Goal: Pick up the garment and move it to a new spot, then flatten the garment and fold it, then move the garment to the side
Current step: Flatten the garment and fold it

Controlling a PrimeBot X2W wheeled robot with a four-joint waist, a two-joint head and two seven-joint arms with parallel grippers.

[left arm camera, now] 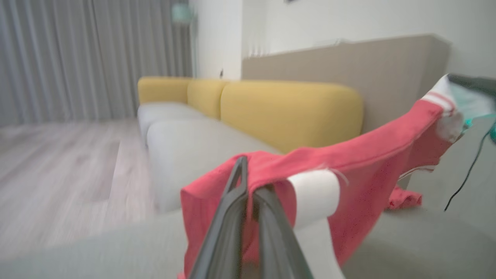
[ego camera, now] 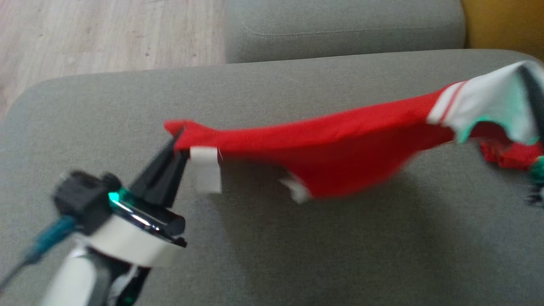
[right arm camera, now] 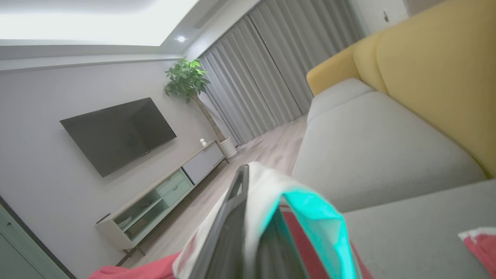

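So the garment (ego camera: 340, 144) is up off the grey sofa seat (ego camera: 297, 263) right now. It's strung out like a hammock across the head view, from centre left up to the upper right edge.

The left jaws are pinched together on the red corner at centre left, just beside a white label (ego camera: 206, 170) that dangles down. In the left wrist view you can see the two dark fingers (left arm camera: 228, 221) closed with red cloth bunched between them. The right jaws are clamped on the other end, the white part with the teal lining (right arm camera: 310, 209), which drapes right over them at the bottom middle of the right wrist view.

Handling-wise, my take is that it's thin, light and totally floppy. The middle sags in a belly between the two grips, and the low hem hangs near the cushion. I can't tell if it brushes it.

There's also a crumpled red lump (ego camera: 510, 155) lying on the seat at the far right. It could be a trailing bit of the same piece or something separate, can't say.

For grabbing, I'd go for corners and hems where the fabric is doubled up, like it's held now. Pinching just the loose label seems like asking for a slip. With two far-apart corners it should lay out fairly flat if both ends come down together. Any slack and I'd expect it to fold over on itself.
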